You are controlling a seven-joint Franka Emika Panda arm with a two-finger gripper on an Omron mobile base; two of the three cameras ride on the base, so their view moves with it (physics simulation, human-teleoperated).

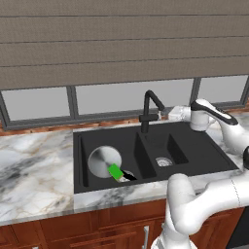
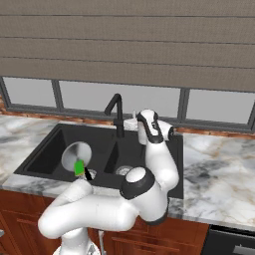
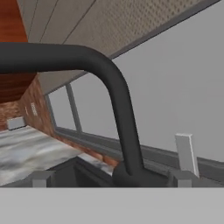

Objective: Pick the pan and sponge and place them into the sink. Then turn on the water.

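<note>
The sink [image 1: 202, 151] is matt black, its walls smooth and without shine, and each basin has a bright metal drain [image 1: 164, 161]. The pan [image 1: 103, 161] is brushed silver-grey metal with a faint sheen and a dull black handle [image 1: 129, 174]. The sponge [image 1: 115, 171] is flat, vivid green, with no gloss. The faucet [image 1: 148, 111] looks like smooth, satin black metal. The surface [image 1: 34, 165] is polished marble, white with grey and tan veins. The cabinets [image 1: 97, 231] below are reddish-brown wood. The blind [image 1: 121, 41] looks like coarse woven taupe cloth. The arm [image 2: 109, 209] is glossy white plastic with dark joints.
</note>
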